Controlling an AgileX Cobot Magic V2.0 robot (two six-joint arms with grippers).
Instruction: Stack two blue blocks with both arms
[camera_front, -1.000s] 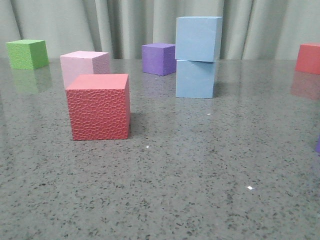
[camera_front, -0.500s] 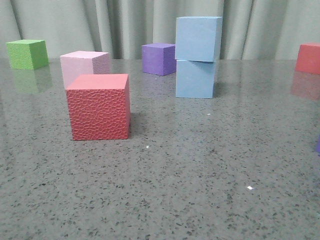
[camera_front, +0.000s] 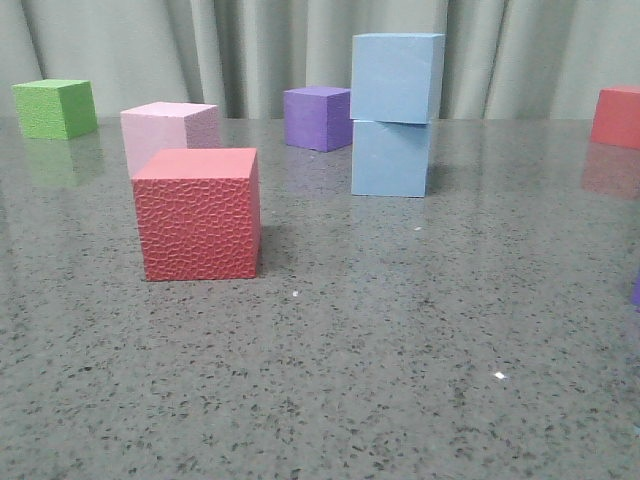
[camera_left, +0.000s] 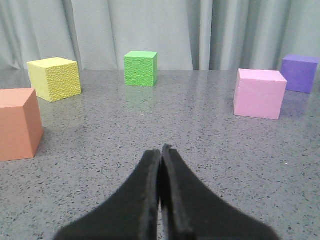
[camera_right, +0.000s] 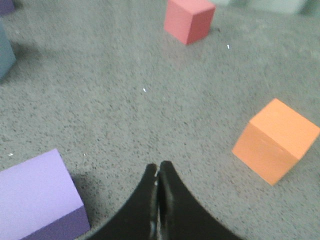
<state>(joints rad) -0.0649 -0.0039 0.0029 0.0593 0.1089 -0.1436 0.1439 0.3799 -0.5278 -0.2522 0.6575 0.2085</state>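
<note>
In the front view two pale blue blocks stand stacked at the back of the table: the upper blue block (camera_front: 397, 77) rests on the lower blue block (camera_front: 391, 158), turned slightly on it. Neither gripper appears in the front view. My left gripper (camera_left: 161, 150) is shut with nothing between its fingers, low over bare table. My right gripper (camera_right: 158, 167) is also shut and empty. A blue-grey sliver (camera_right: 5, 52) at the edge of the right wrist view may be the lower blue block.
A textured red cube (camera_front: 199, 213) stands front left, with a pale pink cube (camera_front: 168, 130) behind it, a green cube (camera_front: 55, 108) far left, a purple cube (camera_front: 317, 117) beside the stack, and a red cube (camera_front: 617, 116) far right. A lilac cube (camera_right: 37, 197) and an orange cube (camera_right: 276, 140) lie near my right gripper.
</note>
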